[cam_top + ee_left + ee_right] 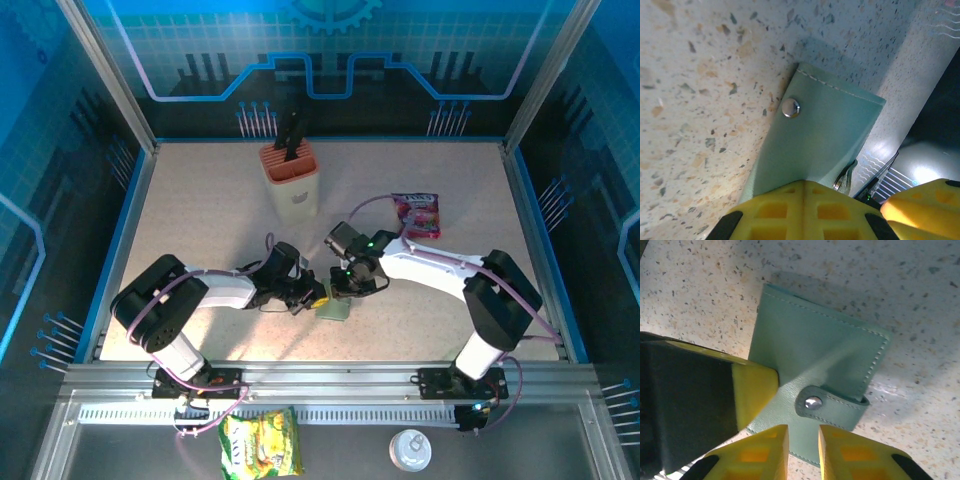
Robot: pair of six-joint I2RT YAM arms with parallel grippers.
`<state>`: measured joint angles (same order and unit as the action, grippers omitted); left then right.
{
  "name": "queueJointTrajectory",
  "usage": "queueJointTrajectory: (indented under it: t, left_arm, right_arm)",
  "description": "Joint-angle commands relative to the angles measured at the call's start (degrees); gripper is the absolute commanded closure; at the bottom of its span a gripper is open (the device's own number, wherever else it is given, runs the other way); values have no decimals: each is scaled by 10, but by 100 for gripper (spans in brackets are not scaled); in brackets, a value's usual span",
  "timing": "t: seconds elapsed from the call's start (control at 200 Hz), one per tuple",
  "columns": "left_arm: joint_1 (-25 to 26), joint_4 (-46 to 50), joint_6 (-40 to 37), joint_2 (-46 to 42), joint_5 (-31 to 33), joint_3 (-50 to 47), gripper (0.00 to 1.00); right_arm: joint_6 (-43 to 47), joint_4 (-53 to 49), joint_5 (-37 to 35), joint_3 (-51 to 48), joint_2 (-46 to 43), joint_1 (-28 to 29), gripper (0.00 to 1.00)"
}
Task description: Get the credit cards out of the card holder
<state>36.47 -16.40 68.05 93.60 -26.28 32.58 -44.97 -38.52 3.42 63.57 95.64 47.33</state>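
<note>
Right wrist view: the card holder lies snapped shut on the counter, nearer the arms than the knife block. Left claw presses on its edge, apparently steadying it, while right claw, slightly parted, hovers at the snap tab, likely to unfasten it.

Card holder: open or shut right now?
Shut. The card holder is folded closed, its snap tab fastened across the front.

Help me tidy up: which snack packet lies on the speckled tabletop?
The purple packet, right of the beige knife block; the yellow-green packet lies off the tabletop, below the front rail.
</note>
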Motion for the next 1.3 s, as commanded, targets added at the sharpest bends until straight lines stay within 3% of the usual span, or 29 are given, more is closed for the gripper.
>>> queueJointTrajectory:
  t: [0.0,0.23,0.565,1.031,1.171,1.296]
  left_arm:
    - [-8,102,4,26,51,-27,100]
    - [-7,87,7,29,47,-31,100]
    - [-8,73,12,39,41,-31,100]
    - [-8,47,20,49,33,-39,100]
    - [-9,37,29,25,33,-41,100]
    - [-10,84,17,-17,50,-22,100]
  right_arm:
    - [-6,-34,-18,22,28,8,77]
    - [17,-32,-21,26,45,5,70]
    - [-59,-28,-28,38,58,21,69]
    - [-64,-16,-40,33,98,32,72]
    - [-65,-4,-41,17,89,31,72]
    - [-61,-6,-43,16,86,31,70]
